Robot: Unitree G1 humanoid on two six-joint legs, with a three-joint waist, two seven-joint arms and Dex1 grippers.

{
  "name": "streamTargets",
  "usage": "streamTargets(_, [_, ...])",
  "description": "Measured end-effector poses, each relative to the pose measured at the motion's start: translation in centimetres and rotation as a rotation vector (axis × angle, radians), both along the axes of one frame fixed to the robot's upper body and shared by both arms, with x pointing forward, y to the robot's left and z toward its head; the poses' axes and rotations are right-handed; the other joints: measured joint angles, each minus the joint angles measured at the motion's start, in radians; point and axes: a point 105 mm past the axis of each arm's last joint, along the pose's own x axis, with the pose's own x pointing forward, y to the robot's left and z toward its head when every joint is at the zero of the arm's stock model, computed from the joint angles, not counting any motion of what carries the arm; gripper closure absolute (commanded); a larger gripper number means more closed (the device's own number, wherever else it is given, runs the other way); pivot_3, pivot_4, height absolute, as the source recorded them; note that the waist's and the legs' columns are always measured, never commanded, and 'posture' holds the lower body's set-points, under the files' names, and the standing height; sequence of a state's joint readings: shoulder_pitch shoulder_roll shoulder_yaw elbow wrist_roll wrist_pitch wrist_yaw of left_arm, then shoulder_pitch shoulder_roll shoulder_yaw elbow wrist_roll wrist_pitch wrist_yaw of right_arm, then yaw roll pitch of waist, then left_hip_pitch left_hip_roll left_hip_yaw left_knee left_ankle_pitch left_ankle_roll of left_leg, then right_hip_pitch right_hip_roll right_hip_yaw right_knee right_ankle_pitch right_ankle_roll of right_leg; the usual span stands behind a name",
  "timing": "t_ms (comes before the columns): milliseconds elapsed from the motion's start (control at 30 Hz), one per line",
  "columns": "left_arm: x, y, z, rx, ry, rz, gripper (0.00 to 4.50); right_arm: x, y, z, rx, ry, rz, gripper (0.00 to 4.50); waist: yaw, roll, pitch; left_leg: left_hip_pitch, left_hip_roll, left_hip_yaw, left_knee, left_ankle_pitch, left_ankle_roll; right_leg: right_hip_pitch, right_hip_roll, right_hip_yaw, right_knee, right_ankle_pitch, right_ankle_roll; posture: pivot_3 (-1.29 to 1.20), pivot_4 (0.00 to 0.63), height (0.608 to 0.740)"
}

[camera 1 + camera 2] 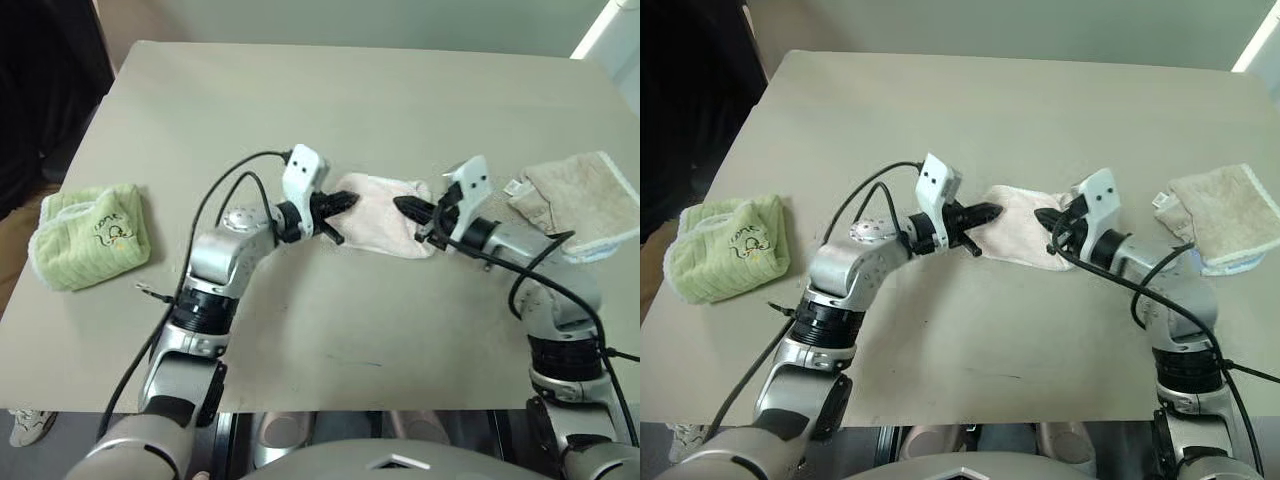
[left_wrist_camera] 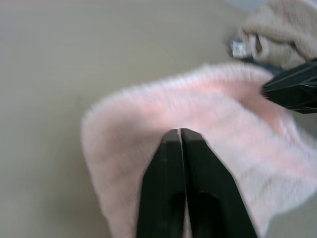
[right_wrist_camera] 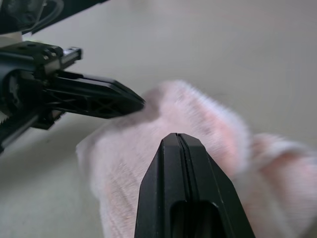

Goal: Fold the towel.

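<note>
From the head views, the towel (image 1: 385,226) is seen as a small, fairly flat pink rectangle on the table (image 1: 330,110), lying between the two claws. The left claw (image 1: 341,207) is placed at its left edge with fingers pressed together, and the right claw (image 1: 407,209) at its right edge, likewise closed. A green cloth (image 1: 92,235) lies well to the left of the left claw, a beige cloth (image 1: 580,200) just beyond the right claw.

In the left wrist view, the closed fingers (image 2: 181,163) are set over the pink towel; whether cloth is pinched cannot be told.

In the right wrist view, the same holds for the right fingers (image 3: 181,168).

A fold appears to be underway; next, the edges would need to be laid flat and aligned.
</note>
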State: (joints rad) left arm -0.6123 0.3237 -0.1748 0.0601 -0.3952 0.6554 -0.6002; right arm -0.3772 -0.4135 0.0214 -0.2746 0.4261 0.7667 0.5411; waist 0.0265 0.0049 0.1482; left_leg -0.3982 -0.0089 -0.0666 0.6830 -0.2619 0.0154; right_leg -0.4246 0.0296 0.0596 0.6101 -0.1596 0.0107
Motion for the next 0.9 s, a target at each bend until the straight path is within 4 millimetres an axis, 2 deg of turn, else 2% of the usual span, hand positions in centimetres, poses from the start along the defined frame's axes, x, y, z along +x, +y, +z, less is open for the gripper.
streamTargets(67, [0.2,0.0,-0.9,0.051,-0.004,0.006,4.47,0.1,0.1,-1.4,-0.013,0.041,-0.008,4.50,0.000,0.000,0.000,0.000,0.000,0.000,0.000,0.000,0.000,-0.001,0.000,0.000,0.000,0.001,0.000,0.00,0.150,0.740])
streamTargets(100, [0.3,0.0,-1.9,0.091,0.012,0.013,4.47,0.2,0.1,-2.5,-0.028,0.074,-0.015,4.50,-0.001,0.000,0.000,-0.001,0.000,0.000,0.000,0.000,0.000,-0.001,0.000,0.000,0.000,0.001,-0.001,0.00,0.150,0.740])
streamTargets(200, [0.5,-0.1,-3.4,0.151,0.016,0.022,4.47,0.3,0.3,-4.2,-0.044,0.113,-0.021,4.50,-0.001,0.001,0.000,-0.001,0.000,0.000,0.000,0.000,0.000,-0.001,0.000,0.000,0.001,0.002,-0.001,0.00,0.150,0.740])
streamTargets(300, [0.7,-0.1,-3.5,0.186,-0.016,0.030,4.47,0.5,0.3,-4.3,-0.054,0.098,-0.025,4.50,-0.001,0.002,-0.001,0.000,0.000,0.000,0.000,-0.004,0.008,0.000,0.000,0.000,0.001,0.002,-0.002,0.00,0.150,0.740])
streamTargets(400, [0.8,0.0,-3.3,0.147,-0.014,0.049,4.47,0.5,0.2,-4.1,-0.049,0.088,-0.027,4.50,-0.001,0.002,-0.001,0.000,0.000,0.000,0.000,-0.004,0.008,-0.001,0.000,0.000,0.000,0.004,-0.003,0.00,0.150,0.740])
streamTargets(467, [0.8,0.3,-2.8,0.059,0.006,0.069,4.47,0.5,0.1,-3.6,-0.048,0.071,-0.028,4.50,-0.001,0.002,-0.001,0.000,0.000,0.000,0.000,-0.004,0.007,-0.001,0.000,-0.001,0.000,0.006,-0.004,0.00,0.150,0.740])
streamTargets(533, [1.0,0.7,-1.1,-0.076,0.012,0.093,4.47,0.4,-0.4,-2.7,-0.042,0.038,-0.030,4.50,-0.001,0.002,-0.001,-0.002,0.001,0.000,0.000,-0.002,0.007,-0.002,0.000,-0.001,0.000,0.007,-0.005,0.00,0.150,0.740])
streamTargets(633, [1.5,2.1,2.9,-0.319,0.018,0.145,4.47,0.1,-1.0,-0.4,-0.016,-0.032,-0.026,4.50,-0.002,0.002,-0.001,-0.002,0.001,0.001,0.000,0.000,0.006,-0.002,0.000,-0.001,0.000,0.009,-0.005,0.00,0.150,0.740])
streamTargets(700, [1.7,3.5,4.8,-0.382,0.016,0.169,4.47,0.0,-1.6,0.9,-0.008,-0.061,-0.026,4.50,-0.004,0.002,-0.001,-0.001,0.001,0.001,0.000,0.002,0.005,-0.002,0.000,-0.001,0.000,0.011,-0.006,0.00,0.150,0.740])
streamTargets(767, [1.7,4.9,5.0,-0.388,0.042,0.191,4.47,0.0,-2.2,1.9,-0.011,-0.090,-0.038,4.50,-0.005,0.002,-0.001,-0.001,0.001,0.001,0.000,0.003,0.005,-0.002,0.000,-0.001,0.000,0.012,-0.006,0.00,0.150,0.740])
streamTargets(867, [1.8,5.7,4.1,-0.369,0.110,0.214,3.89,0.2,-2.8,2.7,-0.018,-0.110,-0.050,4.50,-0.006,0.002,-0.001,-0.001,0.001,0.001,0.000,0.004,0.005,-0.002,0.000,-0.001,0.000,0.013,-0.005,0.00,0.150,0.740])
streamTargets(900, [1.8,6.0,3.4,-0.353,0.150,0.222,3.55,0.2,-2.7,2.8,-0.015,-0.114,-0.045,4.50,-0.006,0.002,-0.001,-0.001,0.001,0.001,0.000,0.005,0.005,-0.002,0.000,-0.001,0.000,0.013,-0.006,0.00,0.150,0.740])
